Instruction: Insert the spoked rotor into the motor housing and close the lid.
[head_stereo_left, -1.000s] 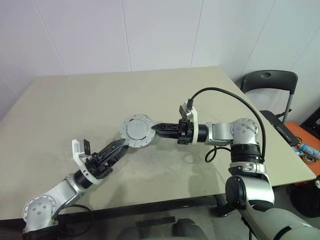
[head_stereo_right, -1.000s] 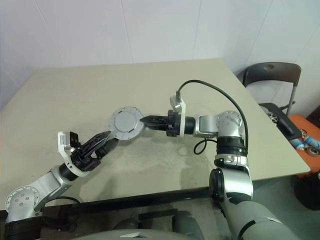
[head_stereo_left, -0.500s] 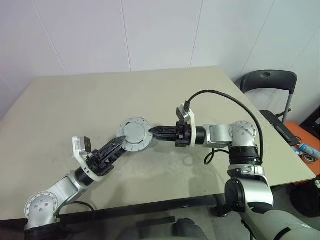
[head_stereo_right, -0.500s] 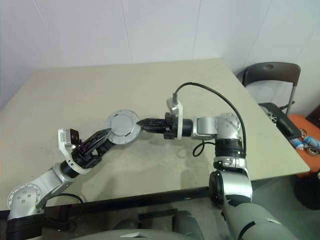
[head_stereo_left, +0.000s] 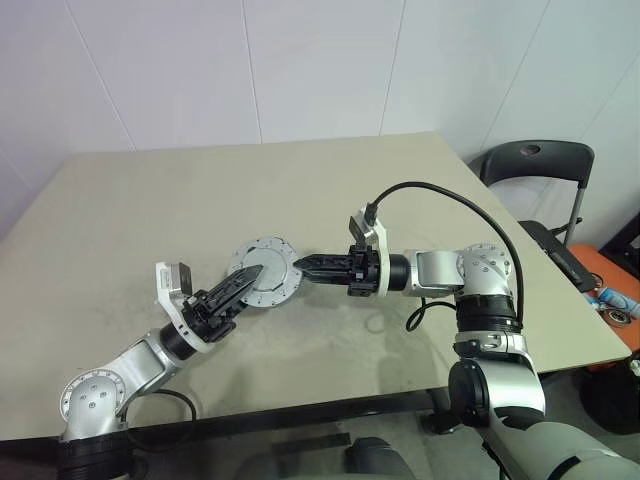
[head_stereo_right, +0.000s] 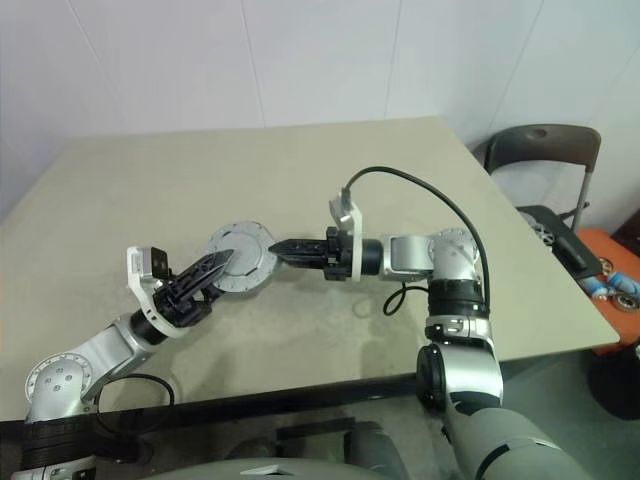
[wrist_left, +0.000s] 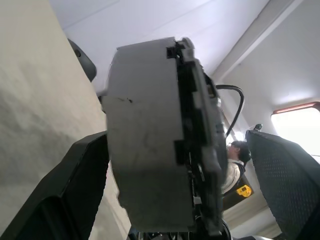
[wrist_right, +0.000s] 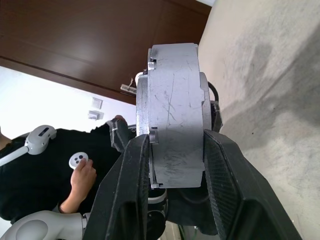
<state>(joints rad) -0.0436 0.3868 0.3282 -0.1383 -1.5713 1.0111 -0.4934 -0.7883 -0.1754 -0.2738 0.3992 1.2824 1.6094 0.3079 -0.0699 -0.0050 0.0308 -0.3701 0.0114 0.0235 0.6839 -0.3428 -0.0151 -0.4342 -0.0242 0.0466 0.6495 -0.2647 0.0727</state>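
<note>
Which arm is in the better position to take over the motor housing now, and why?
Left. The left gripper is open, its fingers on both sides of the motor housing, while the right gripper is shut on its rim.

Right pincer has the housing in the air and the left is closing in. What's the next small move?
Probably close the left pincer on the motor housing: its fingers already straddle the housing wide open, while the right pincer clamps the rim above the table.

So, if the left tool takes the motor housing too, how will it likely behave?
The motor housing looks like thick solid metal, so probably stiff and heavy for its size. Its smooth scratched rim could slip between the fingers. Being round, it may roll if dropped on the table.
</note>
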